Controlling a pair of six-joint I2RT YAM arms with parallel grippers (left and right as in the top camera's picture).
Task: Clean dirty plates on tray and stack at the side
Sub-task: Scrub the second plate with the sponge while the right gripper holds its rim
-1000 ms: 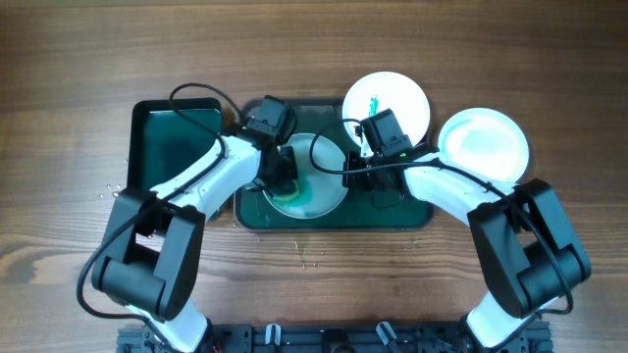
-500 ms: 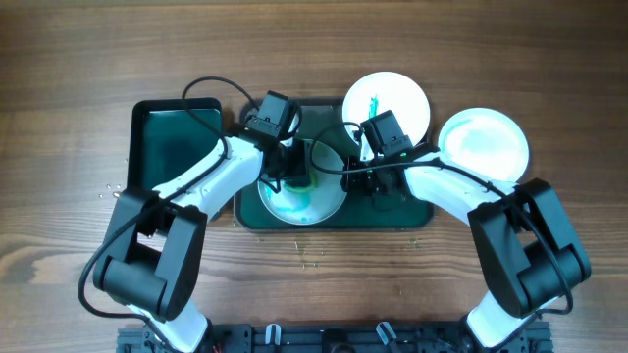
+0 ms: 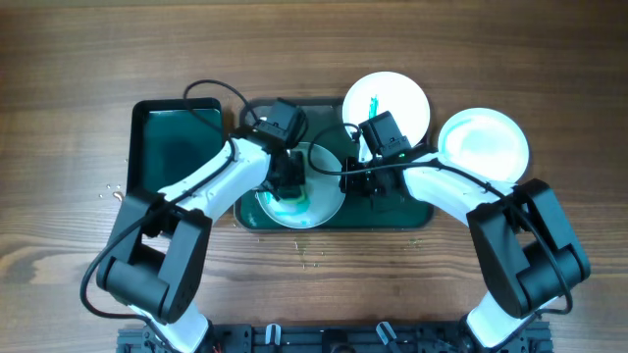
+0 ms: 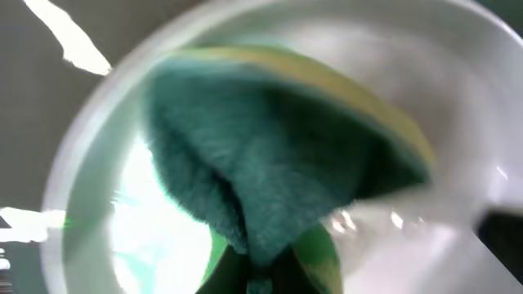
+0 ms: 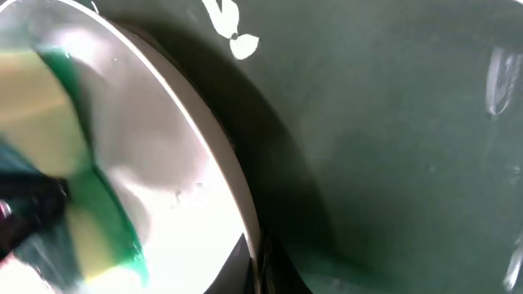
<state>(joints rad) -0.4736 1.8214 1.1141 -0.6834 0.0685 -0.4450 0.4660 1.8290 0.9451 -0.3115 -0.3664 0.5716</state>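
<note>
A white plate (image 3: 324,167) lies tilted on the large dark green tray (image 3: 402,211). My left gripper (image 3: 290,186) is shut on a green and yellow sponge (image 4: 278,155) and presses it onto this plate (image 4: 466,73). My right gripper (image 3: 351,178) is shut on the plate's right rim (image 5: 221,155), over the tray floor (image 5: 392,147). The sponge also shows in the right wrist view (image 5: 82,212). A second plate (image 3: 388,98) with a green smear rests at the tray's far right corner. A third, plain plate (image 3: 483,145) sits on the table to the right.
A smaller dark green sponge tray (image 3: 172,147) stands left of the big tray. A few small crumbs (image 3: 314,257) lie on the wooden table in front of the tray. Black cables loop above the left wrist.
My left gripper has swept the sponge across the plate, with the wrist shifting to the right. The right gripper has kept its hold on the rim.
</note>
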